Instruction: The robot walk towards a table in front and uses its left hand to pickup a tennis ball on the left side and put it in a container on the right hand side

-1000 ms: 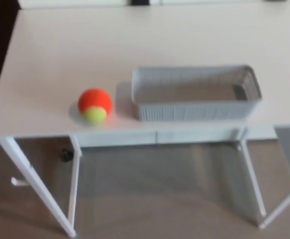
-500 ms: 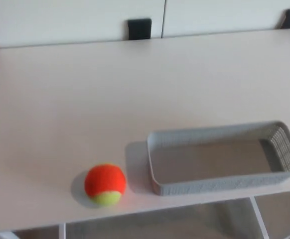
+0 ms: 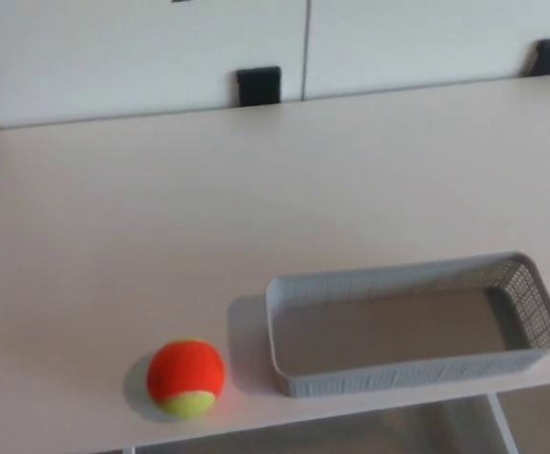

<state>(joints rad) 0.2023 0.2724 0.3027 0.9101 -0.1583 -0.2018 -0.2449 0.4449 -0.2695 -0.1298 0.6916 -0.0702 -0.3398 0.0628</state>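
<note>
One orange-and-yellow tennis ball (image 3: pixel 185 378) sits near one grey mesh basket (image 3: pixel 407 376) on one white table (image 3: pixel 162 236); my hands are out of view, so I cannot tell their grip.

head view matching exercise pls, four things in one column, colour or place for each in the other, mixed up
Column one:
1. ball
2. basket
3. table
4. cabinet handles

Column two:
a. white, carries the other things
b. grey mesh, empty, near the front edge on the right
c. black, at the table's far edge
d. orange and yellow-green, just left of the basket

Pairs: 1-d, 2-b, 3-a, 4-c
</note>
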